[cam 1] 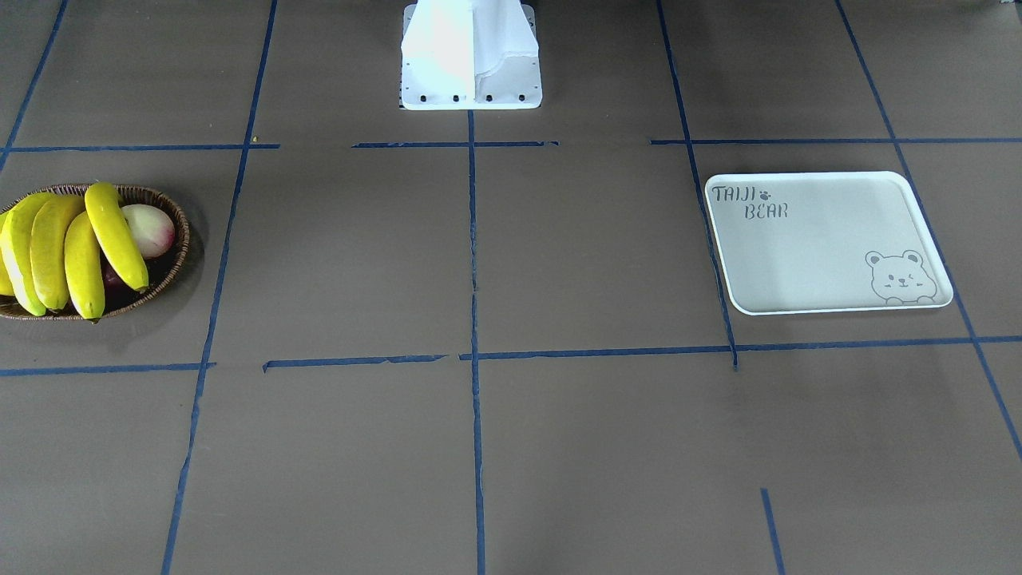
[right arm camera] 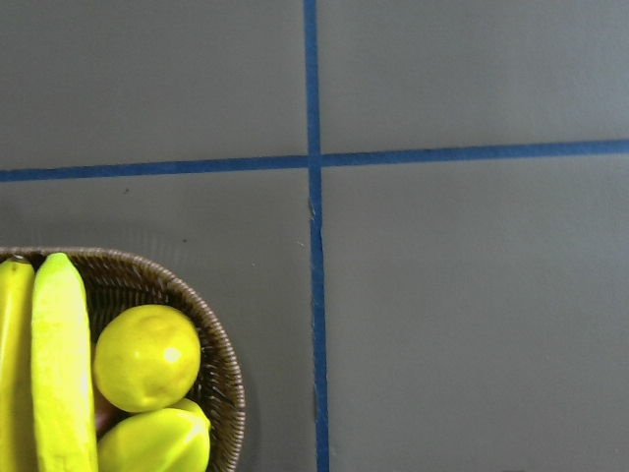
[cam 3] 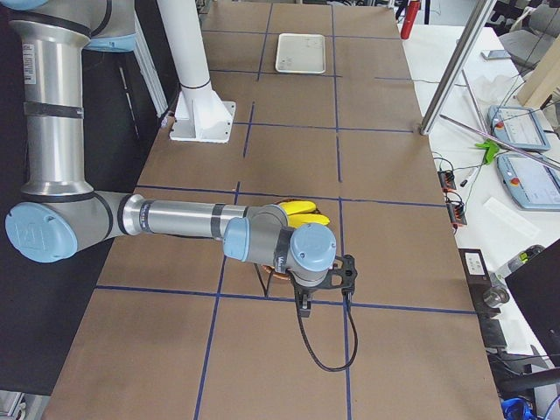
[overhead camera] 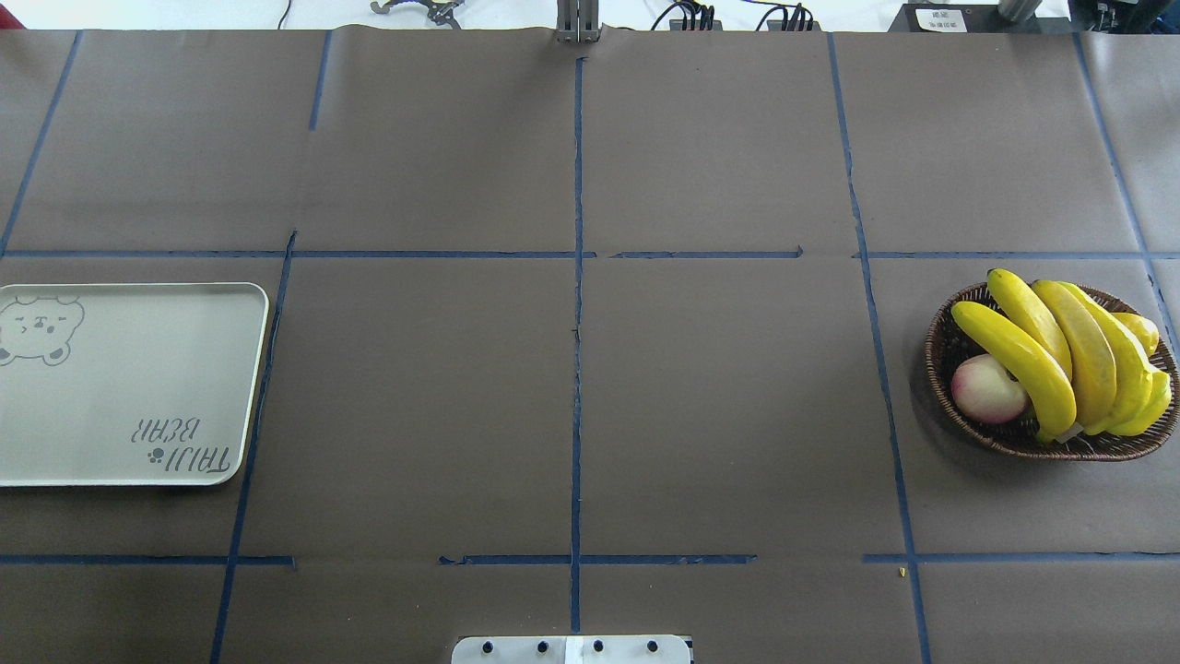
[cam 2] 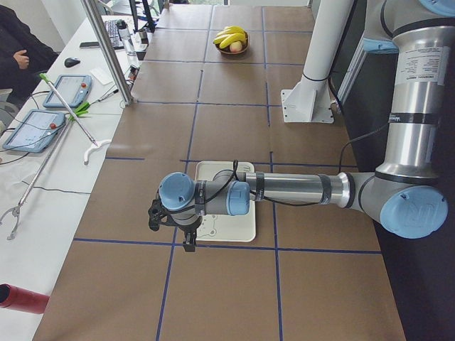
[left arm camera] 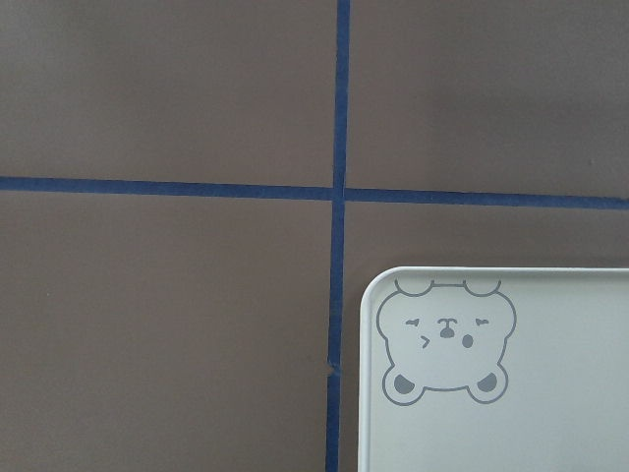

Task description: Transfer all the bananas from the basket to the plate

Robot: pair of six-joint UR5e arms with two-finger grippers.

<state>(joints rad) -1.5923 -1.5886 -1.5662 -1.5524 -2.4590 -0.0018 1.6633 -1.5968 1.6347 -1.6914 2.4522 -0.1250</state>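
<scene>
Several yellow bananas (cam 1: 72,247) lie in the brown wicker basket (cam 1: 174,214), at the right in the overhead view (overhead camera: 1060,350). The off-white "TAIJI BEAR" plate (cam 1: 822,239) lies empty at the other end of the table (overhead camera: 120,369). My left gripper (cam 2: 170,226) hovers above the plate's outer end (cam 2: 238,227). My right gripper (cam 3: 325,278) hovers above the basket's outer side, with bananas (cam 3: 296,207) showing behind the arm. Both grippers show only in the side views, and both are open. The wrist views show the plate's bear corner (left arm camera: 531,374) and a banana (right arm camera: 61,364).
A round pink-and-cream fruit (overhead camera: 986,387) and a round yellow fruit (right arm camera: 147,356) share the basket. The white robot base (cam 1: 471,56) stands mid-table. A side bench with tablets (cam 2: 67,91) and a seated person (cam 2: 21,50) runs along the table's far edge.
</scene>
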